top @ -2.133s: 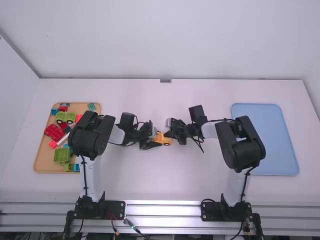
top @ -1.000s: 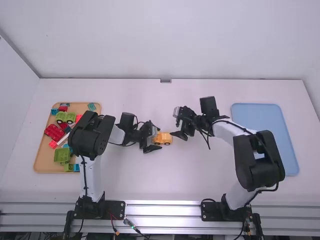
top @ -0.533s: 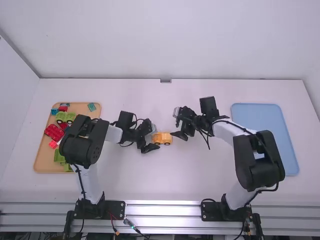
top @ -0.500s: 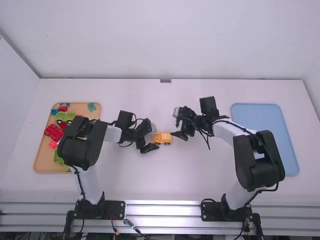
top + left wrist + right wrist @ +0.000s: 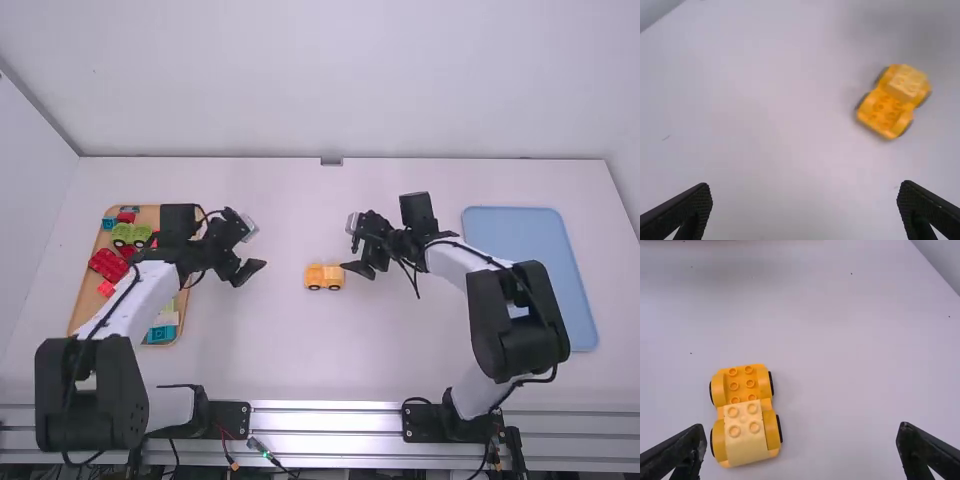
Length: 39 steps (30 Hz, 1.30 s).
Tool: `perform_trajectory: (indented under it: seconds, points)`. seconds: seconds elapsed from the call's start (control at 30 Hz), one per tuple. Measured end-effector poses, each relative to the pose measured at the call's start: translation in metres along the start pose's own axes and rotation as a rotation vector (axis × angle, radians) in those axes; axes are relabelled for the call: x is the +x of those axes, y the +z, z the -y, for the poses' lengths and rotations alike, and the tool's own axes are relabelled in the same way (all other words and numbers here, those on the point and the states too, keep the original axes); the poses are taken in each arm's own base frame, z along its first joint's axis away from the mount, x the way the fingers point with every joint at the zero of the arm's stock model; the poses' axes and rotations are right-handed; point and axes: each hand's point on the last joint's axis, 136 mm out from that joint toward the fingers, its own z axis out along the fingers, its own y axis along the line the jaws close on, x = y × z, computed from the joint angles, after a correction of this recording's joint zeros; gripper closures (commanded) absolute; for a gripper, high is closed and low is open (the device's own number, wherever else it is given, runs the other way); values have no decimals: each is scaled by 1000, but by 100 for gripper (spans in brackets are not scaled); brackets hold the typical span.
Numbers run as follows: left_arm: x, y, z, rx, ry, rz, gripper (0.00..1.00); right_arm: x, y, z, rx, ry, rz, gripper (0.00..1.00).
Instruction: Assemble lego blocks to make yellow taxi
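Note:
An orange-yellow wheeled base (image 5: pixel 318 276) stands on its wheels mid-table, with a paler yellow block (image 5: pixel 334 273) on its right end. My left gripper (image 5: pixel 251 272) is well to the left of it, and my right gripper (image 5: pixel 358 270) stands close to its right side. In the left wrist view the base (image 5: pixel 883 113) and block (image 5: pixel 907 81) lie beyond my left gripper (image 5: pixel 805 200), whose fingers are wide apart. From the right wrist, the studded block (image 5: pixel 746 432) covers one end of the base (image 5: pixel 742 384); my right gripper (image 5: pixel 801 440) is open and holds nothing.
A wooden tray (image 5: pixel 88 290) at the left holds green, red and blue pieces, partly behind the left arm. At the right lies a blue tray (image 5: pixel 530 270), with the right arm's elbow over its lower left part.
The right gripper backed off to the right from the yellow vehicle, then stayed still. The left gripper has moved away to the left, its arm swinging back. The vehicle remains on the table.

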Motion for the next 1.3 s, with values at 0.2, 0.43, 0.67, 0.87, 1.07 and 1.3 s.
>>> perform_trajectory:
  seconds: [0.2, 0.43, 0.67, 0.87, 1.07, 1.3]
  points:
    - [48, -50, -84, -451, -525, -102, 1, -3, 0, 4, 13, -18, 10, 1]
    - [106, -85, -100, -701, -912, -216, 1, -6, 0, 7, 27, -35, 20, 1]
    - [133, -131, -108, -830, -1209, -266, 1, -6, 0, 8, 28, -37, 21, 1]
    - [133, -137, -119, -747, -1317, -276, 1, -12, -1, 14, 52, -29, 42, 1]
    - [154, -110, -134, -658, -1383, -451, 1, -20, -2, 23, 83, 24, 73, 1]
    - [179, -84, -154, -644, -1402, -511, 19, -22, -2, 26, 90, 46, 82, 1]
